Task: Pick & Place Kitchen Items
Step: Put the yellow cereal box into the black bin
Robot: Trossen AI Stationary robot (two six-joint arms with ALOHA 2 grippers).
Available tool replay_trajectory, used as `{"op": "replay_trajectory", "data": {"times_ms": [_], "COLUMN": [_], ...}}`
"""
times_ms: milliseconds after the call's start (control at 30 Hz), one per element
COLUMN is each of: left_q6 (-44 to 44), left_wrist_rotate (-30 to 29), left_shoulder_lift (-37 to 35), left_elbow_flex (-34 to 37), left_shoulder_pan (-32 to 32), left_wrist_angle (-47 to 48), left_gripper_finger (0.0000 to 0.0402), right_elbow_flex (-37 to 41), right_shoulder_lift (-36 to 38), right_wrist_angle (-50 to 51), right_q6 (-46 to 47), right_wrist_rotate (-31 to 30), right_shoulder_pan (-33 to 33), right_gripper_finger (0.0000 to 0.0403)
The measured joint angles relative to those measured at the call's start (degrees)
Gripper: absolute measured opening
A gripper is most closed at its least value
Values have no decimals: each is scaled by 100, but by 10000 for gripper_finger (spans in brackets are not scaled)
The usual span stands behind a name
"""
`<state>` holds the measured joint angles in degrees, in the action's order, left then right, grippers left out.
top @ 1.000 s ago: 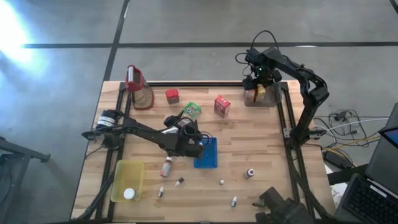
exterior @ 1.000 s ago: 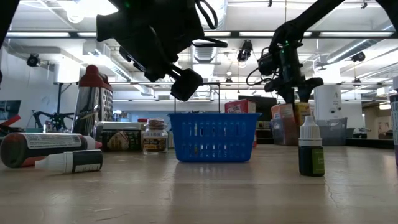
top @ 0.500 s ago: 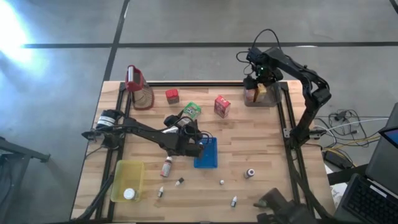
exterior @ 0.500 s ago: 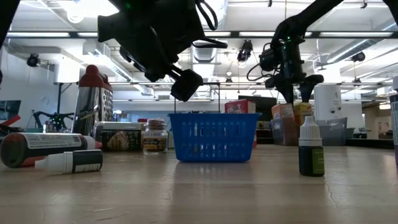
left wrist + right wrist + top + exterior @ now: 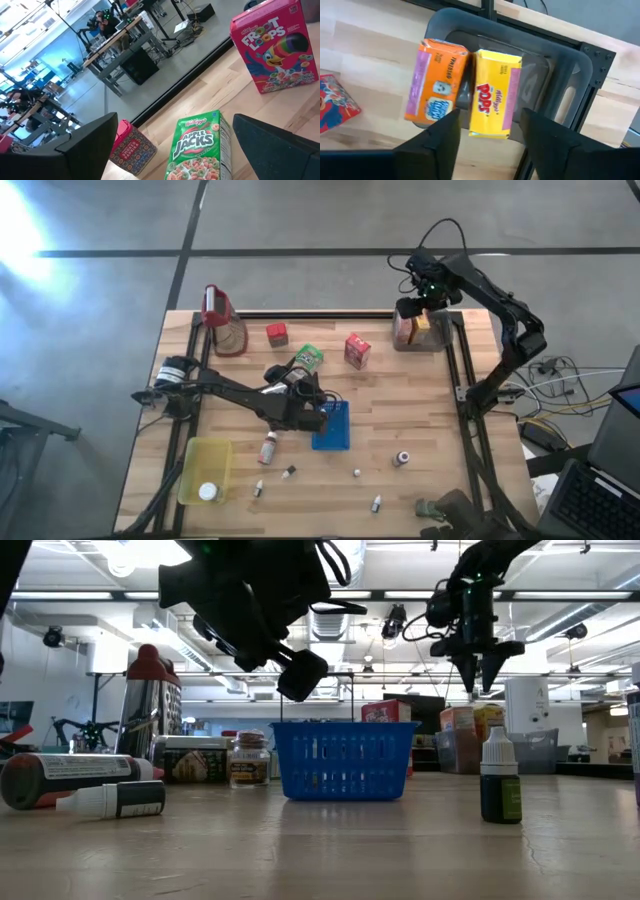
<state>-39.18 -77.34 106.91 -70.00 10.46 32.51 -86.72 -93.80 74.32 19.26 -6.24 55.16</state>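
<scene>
1. Presently, right pincer [image 5: 418, 292]: dark, two-fingered, hanging above the grey bin [image 5: 565, 65] at the tabletop's far right corner; fingers parted, nothing between them.
2. Grey bin: moulded plastic, rounded corners. It holds two upright cartons side by side: an orange carton [image 5: 434, 81] with a pink band and a yellow Pops carton [image 5: 495, 92], both glossy printed card.
3. Left pincer [image 5: 318, 411]: dark, fingers spread wide and empty, poised over the near-centre tabletop beside the blue tray [image 5: 332, 427].
4. Blue tray: rectangular, perforated plastic walls, seen as a slotted basket in the low view.
5. Green Apple Jacks carton [image 5: 199, 146]: small rectangular card box, ahead of the left pincer.
6. Red Froot Loops carton [image 5: 274, 46]: card box, standing upright farther right on the tabletop.
7. Small red tin [image 5: 277, 334]: boxy, near the far edge, beside the metal box grater with a red top.
8. Yellow translucent bin [image 5: 205, 470]: near left corner, with a round white lid [image 5: 207, 492] inside.
9. Tiny white-capped bottles [image 5: 377, 503]: scattered along the near edge, some upright, some lying down.
10. Tabletop [image 5: 420, 400]: pale butcher-block wood in jointed strips, framed by black rails.
11. Room: grey concrete floor; the low view shows strip lights, ducting and benches behind.
</scene>
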Motion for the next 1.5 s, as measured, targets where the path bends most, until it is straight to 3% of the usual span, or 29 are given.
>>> {"op": "replay_trajectory", "data": {"times_ms": [267, 333, 1500], "left_q6": [58, 72, 83], "left_wrist_rotate": [0, 0, 0], "left_shoulder_lift": [0, 0, 0], "left_elbow_flex": [-1, -1, -1], "left_shoulder_pan": [0, 0, 0], "left_wrist_angle": [0, 0, -18], "left_gripper_finger": [400, 400, 400], "right_elbow_flex": [16, 15, 1133], "right_shoulder_lift": [0, 0, 22], "right_wrist_angle": [-242, -279, -859], "right_q6": [-144, -169, -133], "right_wrist_rotate": [-144, -144, 94], "right_shoulder_pan": [1, 16, 222], "right_gripper_finger": [35, 17, 8]}}
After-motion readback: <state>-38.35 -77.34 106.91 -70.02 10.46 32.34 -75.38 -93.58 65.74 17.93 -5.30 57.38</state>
